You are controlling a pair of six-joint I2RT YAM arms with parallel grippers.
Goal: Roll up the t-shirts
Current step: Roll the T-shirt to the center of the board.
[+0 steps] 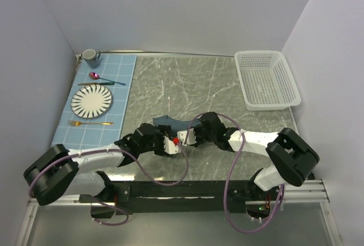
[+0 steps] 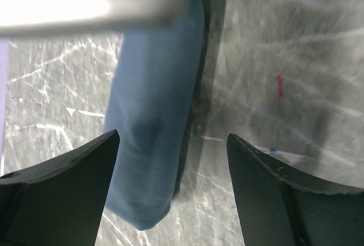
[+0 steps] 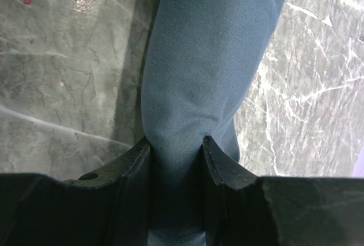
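The right gripper (image 3: 176,144) is pinching the t-shirt (image 3: 210,58). Its two black fingers (image 3: 135,161) are pressing in from either side, so the slate-blue cloth is narrowing into a waist between them. The fine knit weave is showing plainly here, and the cloth is running away from the jaws as a thick, soft, tube-like roll lying on the table (image 3: 68,75).

The left gripper (image 2: 172,138) is standing wide open just beside it. Its broad dark fingers are spreading to either side of the same roll, and the roll's rounded end is lying between them on the stone. Whether they are touching the cloth is not clear.

In the top view both grippers (image 1: 168,144) (image 1: 186,137) are meeting at the near middle of the table (image 1: 227,87). Only a dark, folded patch of t-shirt (image 1: 168,122) is showing, just beyond them.

The tabletop is looking like grey-green marble with white veins.

At the far right corner a white plastic mesh basket (image 1: 267,54) is sitting. Along the left edge a light blue checked placemat (image 1: 120,90) is carrying several things:
- a round plate (image 1: 91,100) with radiating dark stripes
- a grey mug (image 1: 91,58) at its far end
- a spoon (image 1: 94,76) with a pink bowl, between the mug and the plate
- a golden fork (image 1: 85,123) on the near side of the plate
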